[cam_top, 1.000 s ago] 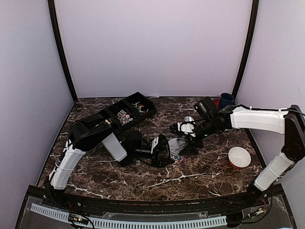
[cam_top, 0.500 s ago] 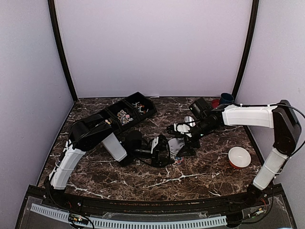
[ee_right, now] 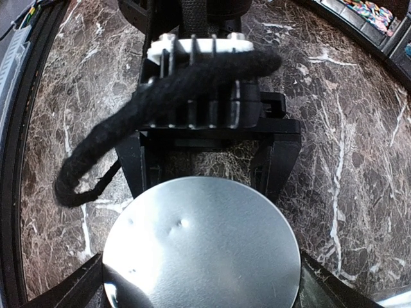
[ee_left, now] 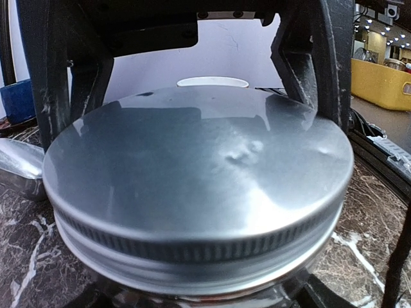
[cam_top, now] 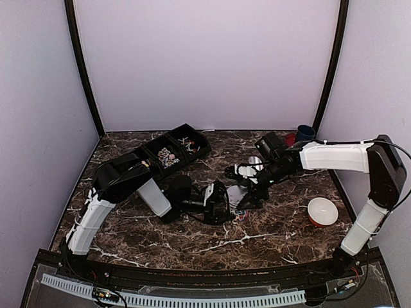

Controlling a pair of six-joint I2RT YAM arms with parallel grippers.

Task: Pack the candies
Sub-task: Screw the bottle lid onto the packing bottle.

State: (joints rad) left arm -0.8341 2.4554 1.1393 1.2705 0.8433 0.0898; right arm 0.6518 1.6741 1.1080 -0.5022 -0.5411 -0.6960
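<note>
At the table's centre, only groundwork so far: left gripper (cam_top: 221, 204) clamped on the jar (ee_left: 192, 296), metal lid (ee_left: 199, 186) on, right gripper (ee_right: 202, 282) straddling that lid with fingers apart. Back left, in the black tray (cam_top: 187, 126), the candies (cam_top: 168, 156), none visibly packed. Ahead, probably: unscrewing, scooping, filling. Since a second ago: a raised right elbow, a slight leftward shift of its wrist.

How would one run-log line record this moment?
left fingers: shut on jar | right fingers: flanking silver lid, contact unclear | candies: in black tray
</note>
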